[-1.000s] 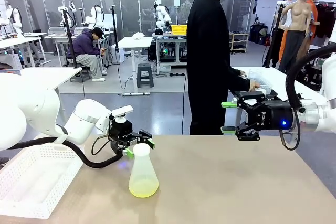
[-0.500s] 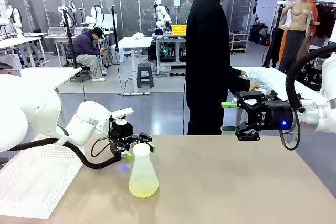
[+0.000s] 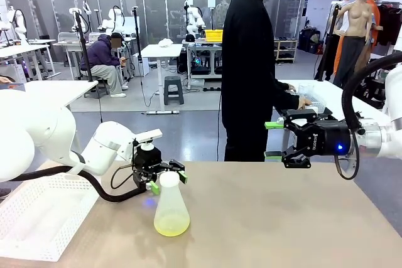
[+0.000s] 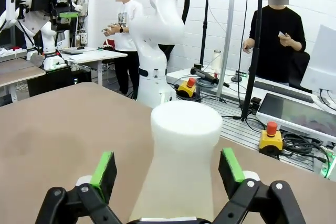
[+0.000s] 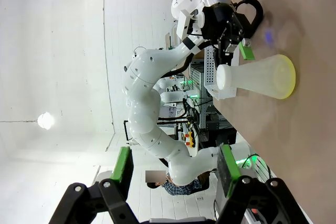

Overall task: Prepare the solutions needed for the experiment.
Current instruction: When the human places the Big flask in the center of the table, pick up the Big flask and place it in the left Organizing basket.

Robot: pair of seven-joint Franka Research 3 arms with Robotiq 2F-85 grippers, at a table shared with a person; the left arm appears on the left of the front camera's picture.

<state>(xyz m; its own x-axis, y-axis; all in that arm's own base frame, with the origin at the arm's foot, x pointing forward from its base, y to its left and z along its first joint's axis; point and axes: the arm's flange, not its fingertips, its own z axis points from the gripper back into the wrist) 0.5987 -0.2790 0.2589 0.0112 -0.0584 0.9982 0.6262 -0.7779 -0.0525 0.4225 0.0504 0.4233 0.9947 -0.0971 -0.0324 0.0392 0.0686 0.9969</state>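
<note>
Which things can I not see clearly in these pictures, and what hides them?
- Flask base and the solution: left wrist view, cut off by the bottom edge, behind the left gripper.
- Contact between the green pads and the flask neck: front view, too small; the wrist view shows gaps on both sides.
- White basket: front view, cut off by the left edge.
- Person's hands: front view, partly behind the right gripper.

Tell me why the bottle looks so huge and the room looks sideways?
Left wrist view: the flask sits close between the left gripper's open green pads, so it looms large. Right wrist view: that camera is rolled, so the table runs up the side and the flask lies sideways.
</note>
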